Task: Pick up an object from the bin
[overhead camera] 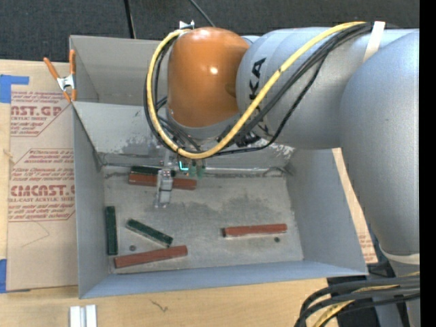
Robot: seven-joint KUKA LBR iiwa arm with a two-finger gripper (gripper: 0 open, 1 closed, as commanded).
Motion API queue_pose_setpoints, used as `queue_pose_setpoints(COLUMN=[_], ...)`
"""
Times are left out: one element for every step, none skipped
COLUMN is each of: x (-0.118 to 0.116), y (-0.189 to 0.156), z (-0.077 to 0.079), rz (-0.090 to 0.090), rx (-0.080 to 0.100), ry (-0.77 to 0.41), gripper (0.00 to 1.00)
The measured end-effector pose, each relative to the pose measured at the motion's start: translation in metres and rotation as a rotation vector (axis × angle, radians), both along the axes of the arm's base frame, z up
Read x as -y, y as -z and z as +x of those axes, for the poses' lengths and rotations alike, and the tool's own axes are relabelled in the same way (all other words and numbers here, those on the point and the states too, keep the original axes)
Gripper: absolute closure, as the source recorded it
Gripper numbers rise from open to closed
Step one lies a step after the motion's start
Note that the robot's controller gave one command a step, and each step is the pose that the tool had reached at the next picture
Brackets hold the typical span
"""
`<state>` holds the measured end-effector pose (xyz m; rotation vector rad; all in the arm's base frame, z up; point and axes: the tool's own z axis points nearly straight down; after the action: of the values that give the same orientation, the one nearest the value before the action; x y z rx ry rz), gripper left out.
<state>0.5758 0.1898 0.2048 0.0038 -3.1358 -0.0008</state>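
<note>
My gripper (163,191) hangs by the red bar (142,178) at centre left; spread or pinching, I cannot tell. Nothing looks lifted yet.

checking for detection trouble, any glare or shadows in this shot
camera view: one bright glare spot on the orange cover; the bin floor looks dimmer under the arm, round the back red-brown bar; the front red-brown bar lies evenly lit, no glare
</note>
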Motion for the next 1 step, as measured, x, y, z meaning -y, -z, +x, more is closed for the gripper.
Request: queue_pose_setpoints(x=[0.0010], y=[-0.0043], z=[0.0020], rz=[0.001], rx=[0.007], ry=[0.002], gripper=[0.00])
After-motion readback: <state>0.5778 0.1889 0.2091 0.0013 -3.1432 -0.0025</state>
